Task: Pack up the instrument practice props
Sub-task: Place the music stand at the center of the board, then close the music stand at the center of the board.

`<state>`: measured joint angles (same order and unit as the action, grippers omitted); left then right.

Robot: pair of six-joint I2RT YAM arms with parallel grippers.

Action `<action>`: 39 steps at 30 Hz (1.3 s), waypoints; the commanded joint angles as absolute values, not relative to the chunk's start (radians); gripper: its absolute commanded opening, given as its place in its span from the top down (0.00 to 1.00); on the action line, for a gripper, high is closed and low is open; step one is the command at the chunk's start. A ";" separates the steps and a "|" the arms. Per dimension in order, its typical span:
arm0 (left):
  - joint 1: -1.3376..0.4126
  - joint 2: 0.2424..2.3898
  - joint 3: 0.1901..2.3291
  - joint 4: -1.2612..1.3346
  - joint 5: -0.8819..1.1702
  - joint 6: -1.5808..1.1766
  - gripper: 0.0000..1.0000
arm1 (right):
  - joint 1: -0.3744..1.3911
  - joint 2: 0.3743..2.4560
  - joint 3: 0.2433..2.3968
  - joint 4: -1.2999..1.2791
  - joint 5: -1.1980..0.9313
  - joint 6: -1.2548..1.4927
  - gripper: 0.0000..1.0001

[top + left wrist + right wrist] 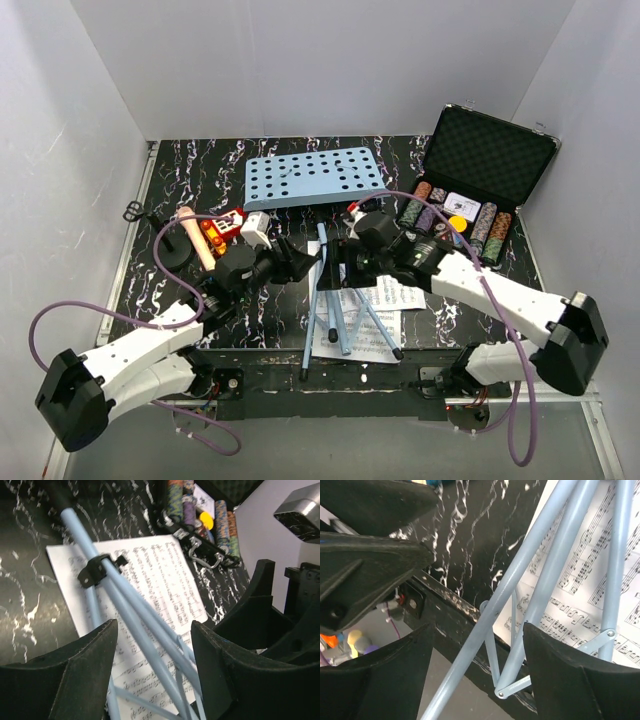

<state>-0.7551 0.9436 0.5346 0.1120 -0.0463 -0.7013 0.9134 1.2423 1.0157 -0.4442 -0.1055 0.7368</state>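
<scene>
The light-blue music stand lies on the black marbled table, its perforated desk [313, 178] at the back and its tripod legs [340, 310] splayed toward the front edge over the white sheet-music pages [385, 305]. My left gripper [303, 265] and right gripper [338, 262] hover close together over the pole. In the left wrist view the left gripper [153, 625] is open, the legs [125, 605] and pages [165, 575] showing in the gap. The right gripper [477, 630] is open wide around the legs [530, 555]. A black stand with a round base is at the left.
The open black case [487, 160] of poker chips [200, 510] sits at the back right. A red-orange toy [222, 230] lies behind the left arm. The table's front edge [450, 605] runs under the leg tips.
</scene>
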 commanded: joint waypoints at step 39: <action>-0.761 0.898 0.293 0.124 -0.094 -0.819 0.47 | 0.951 1.697 0.945 -0.284 -0.252 0.792 0.78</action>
<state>-0.7567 0.9527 0.2996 0.1555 -0.0685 -0.8234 0.9382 1.6802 0.9596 -0.2333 -0.3130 0.8219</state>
